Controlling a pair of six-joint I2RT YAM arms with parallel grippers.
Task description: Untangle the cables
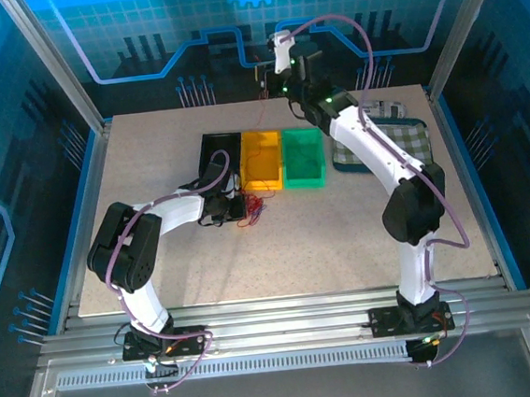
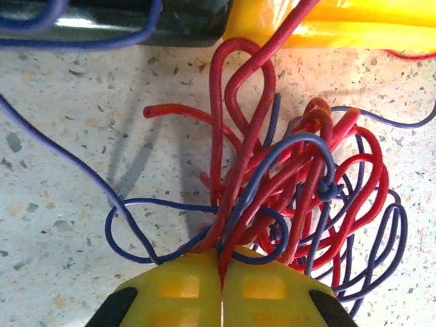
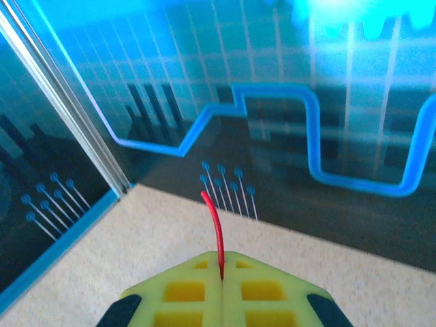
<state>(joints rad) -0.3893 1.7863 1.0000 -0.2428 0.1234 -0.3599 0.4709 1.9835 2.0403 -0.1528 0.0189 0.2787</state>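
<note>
At the bins' point(image 1: 261, 157) near edge, left gripper point(image 2: 221, 262) clamps cables point(image 2: 286, 191) — open tabletop point(image 1: 280, 253) alongside

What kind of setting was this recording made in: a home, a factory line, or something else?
Most likely a lab or demo robot cell: a speckled tabletop boxed in by aluminium framing, with blue circuit-pattern wall panels behind it and three small sorting bins set side by side.
</note>
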